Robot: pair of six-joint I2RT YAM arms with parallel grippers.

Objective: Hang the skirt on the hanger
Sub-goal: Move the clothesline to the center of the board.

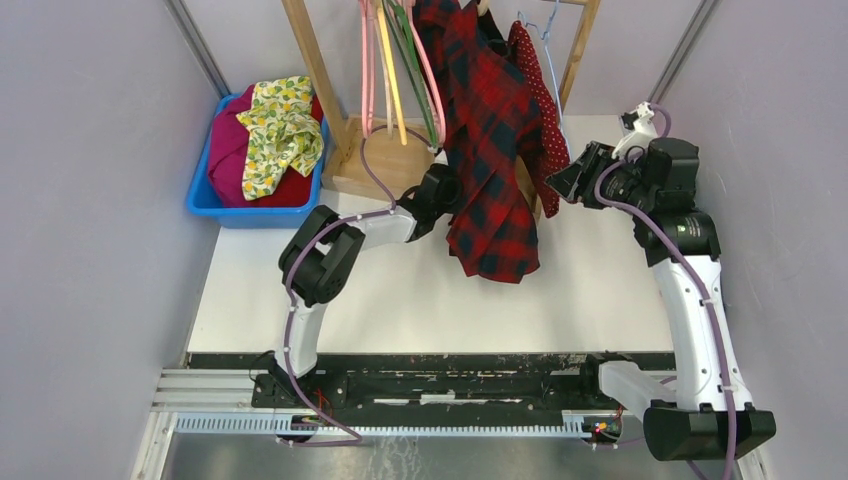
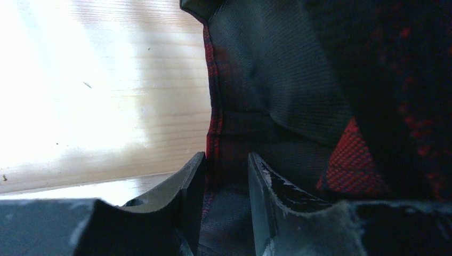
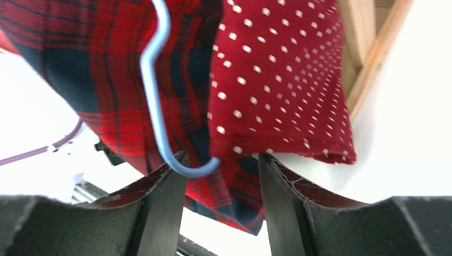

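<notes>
I had the skirt [image 1: 535, 95] hanging at the right end of the wooden rack [image 1: 318, 70], pressed against the plaid garment [image 1: 490, 130]. The thin blue hanger [image 3: 152, 90] ran down across the plaid and curled under the skirt's nearest corner. How much of the skirt actually sat on the wire I could not make out. The right gripper [image 3: 223, 160] stood open just off that end of the rack, its fingers on either side of the bend in the wire and the dotted hem right behind it. The left gripper [image 2: 226, 157] was in at the foot of the rack against the plaid, with a seam of that cloth lying in the narrow gap between its fingers. Whether it was pinching the cloth or only straddling it, I could not tell. My worry was the close: the hem sat so near the wire that the fingers might catch cloth and wire together, and a pull would then drag the skirt off the hanger. The hanger looked light and free to swing, so a nudge could knock it sideways into the plaid and snag it there. I could read no brand, label or writing anywhere — not on the clothes, the rack or the arms.
</notes>
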